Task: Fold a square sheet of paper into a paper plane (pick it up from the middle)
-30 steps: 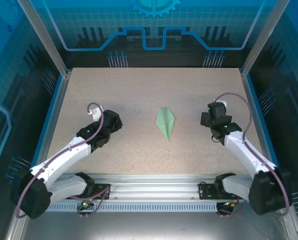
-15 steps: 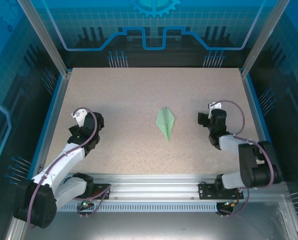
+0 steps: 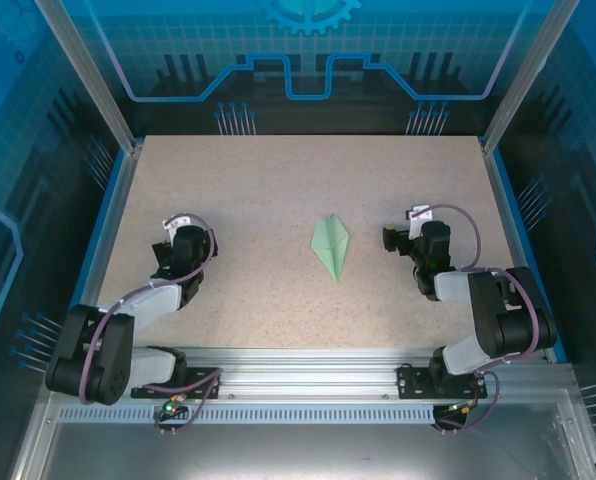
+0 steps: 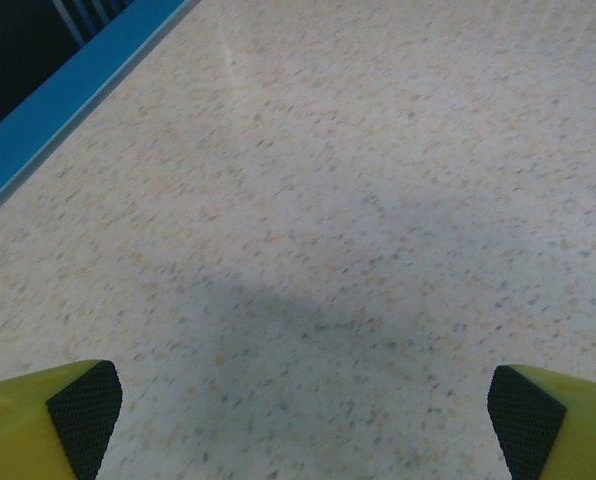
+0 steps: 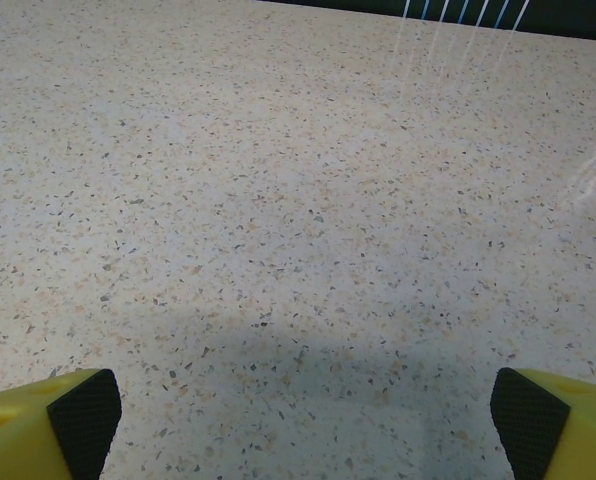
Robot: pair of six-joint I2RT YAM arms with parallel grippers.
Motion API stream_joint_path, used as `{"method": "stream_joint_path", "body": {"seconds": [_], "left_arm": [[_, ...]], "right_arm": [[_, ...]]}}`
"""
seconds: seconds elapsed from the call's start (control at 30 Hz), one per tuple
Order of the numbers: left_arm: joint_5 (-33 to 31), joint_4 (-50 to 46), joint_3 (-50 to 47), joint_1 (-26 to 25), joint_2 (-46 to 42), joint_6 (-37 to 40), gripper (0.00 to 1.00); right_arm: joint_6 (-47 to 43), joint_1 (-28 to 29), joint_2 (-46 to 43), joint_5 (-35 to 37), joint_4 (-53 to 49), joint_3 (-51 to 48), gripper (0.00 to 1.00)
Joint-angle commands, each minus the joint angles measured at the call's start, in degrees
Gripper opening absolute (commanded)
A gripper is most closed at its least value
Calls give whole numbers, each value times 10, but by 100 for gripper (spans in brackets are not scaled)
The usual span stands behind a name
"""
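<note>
Left end effector [image 4: 303, 408], right end effector [image 5: 305, 410] withdrawn, agape; paper plane [image 3: 331, 246] between.

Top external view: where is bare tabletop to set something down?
The far half of the table, beyond the paper plane, is bare. So is the wide strip between plane and left gripper; the strip toward the right gripper is narrower. Near corners are crowded by the folded arms.

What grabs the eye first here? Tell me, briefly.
The pale green plane lies alone in the middle of the table, its sharp tip toward the arm bases. On either side, apart from it, the left arm and right arm sit low. In the wrist views the left fingers and right fingers stand wide open over speckled tabletop, holding nothing.
</note>
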Motion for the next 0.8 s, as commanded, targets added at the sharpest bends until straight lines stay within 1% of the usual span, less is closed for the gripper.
{"method": "stream_joint_path", "body": {"seconds": [0.0,0.13,0.27,0.33,0.4,0.47,0.5,0.53,0.57,0.6,0.77], "left_arm": [[48,138,-9,15,24,39,98],[86,172,1,21,52,78,99],[115,276,-42,39,70,77,98],[134,301,-49,45,87,78,98],[161,301,-39,47,106,86,98],[163,321,-28,48,144,92,98],[165,317,-26,49,145,89,98],[173,287,-21,53,135,83,98],[172,307,-24,54,142,86,98],[173,294,-22,54,138,83,98],[175,296,-21,56,139,82,98]], "right_arm": [[-9,-10,-4,-11,23,7,99],[-8,-10,-4,-10,23,7,99],[-9,-10,-4,-11,23,7,99],[-9,-10,-4,-11,23,7,99],[-8,-10,-4,-11,23,7,99],[-8,-10,-4,-10,24,7,99],[-9,-10,-4,-11,23,7,99],[-8,-10,-4,-11,23,7,99],[-9,-10,-3,-11,23,7,99],[-9,-10,-4,-11,23,7,99],[-8,-10,-4,-11,23,7,99]]}}
